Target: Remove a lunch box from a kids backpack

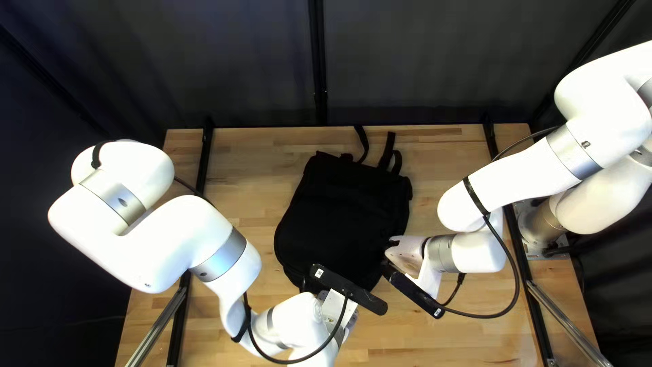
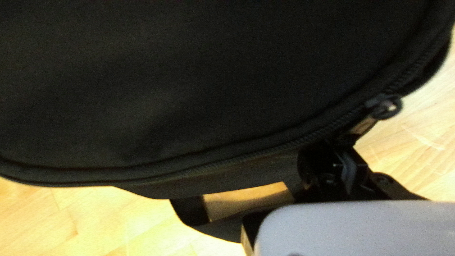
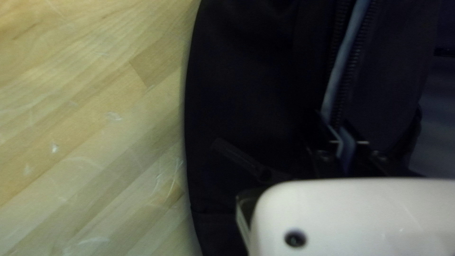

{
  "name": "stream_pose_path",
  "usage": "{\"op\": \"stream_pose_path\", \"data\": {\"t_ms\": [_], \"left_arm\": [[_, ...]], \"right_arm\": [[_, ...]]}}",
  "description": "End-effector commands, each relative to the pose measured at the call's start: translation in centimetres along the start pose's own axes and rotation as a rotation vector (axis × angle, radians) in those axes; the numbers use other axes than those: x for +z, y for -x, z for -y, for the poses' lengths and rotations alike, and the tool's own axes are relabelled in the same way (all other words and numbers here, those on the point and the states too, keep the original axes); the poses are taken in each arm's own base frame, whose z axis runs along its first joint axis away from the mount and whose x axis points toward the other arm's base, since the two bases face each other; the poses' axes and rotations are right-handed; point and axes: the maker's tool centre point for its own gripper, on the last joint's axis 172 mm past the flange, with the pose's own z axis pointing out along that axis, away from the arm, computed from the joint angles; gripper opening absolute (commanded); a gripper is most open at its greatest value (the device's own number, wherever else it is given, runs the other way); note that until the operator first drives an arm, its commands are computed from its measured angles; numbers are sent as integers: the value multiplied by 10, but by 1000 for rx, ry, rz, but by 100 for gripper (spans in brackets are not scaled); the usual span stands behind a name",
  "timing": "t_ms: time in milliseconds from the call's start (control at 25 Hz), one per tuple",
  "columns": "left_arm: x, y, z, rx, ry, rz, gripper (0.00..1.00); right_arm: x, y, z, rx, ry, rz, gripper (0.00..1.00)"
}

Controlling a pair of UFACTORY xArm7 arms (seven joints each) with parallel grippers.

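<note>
Wood table [image 1: 238, 156] w/ black bkpk [image 1: 339, 211] on it, L gripper [image 1: 334, 307] & R gripper [image 1: 406, 250] at its edges; I can't tell if either's clenched, tbh.

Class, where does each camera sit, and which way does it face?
Top left: above the table's near edge, slanting down toward the far edge; left arm and right arm show.
Left wrist: on that arm, looking along the left gripper to the backpack's zipper.
Right wrist: likewise, looking along the right gripper to the backpack.
All three share backpack and table.
</note>
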Motion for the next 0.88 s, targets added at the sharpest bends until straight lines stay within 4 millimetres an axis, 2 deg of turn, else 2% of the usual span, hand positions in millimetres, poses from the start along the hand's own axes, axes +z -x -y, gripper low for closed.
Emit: {"op": "stream_pose_path", "data": {"t_ms": [40, 440, 880], "left_arm": [[-2, 0, 7, -2, -3, 2, 0], [-7, 1, 25, 8, -22, 12, 0], [8, -2, 60, 4, -54, 43, 0]], "right_arm": [[-3, 2, 3, 18, -13, 5, 0], [-10, 7, 7, 48, -41, 9, 0], [-23, 5, 12, 45, -71, 2, 0]]}}
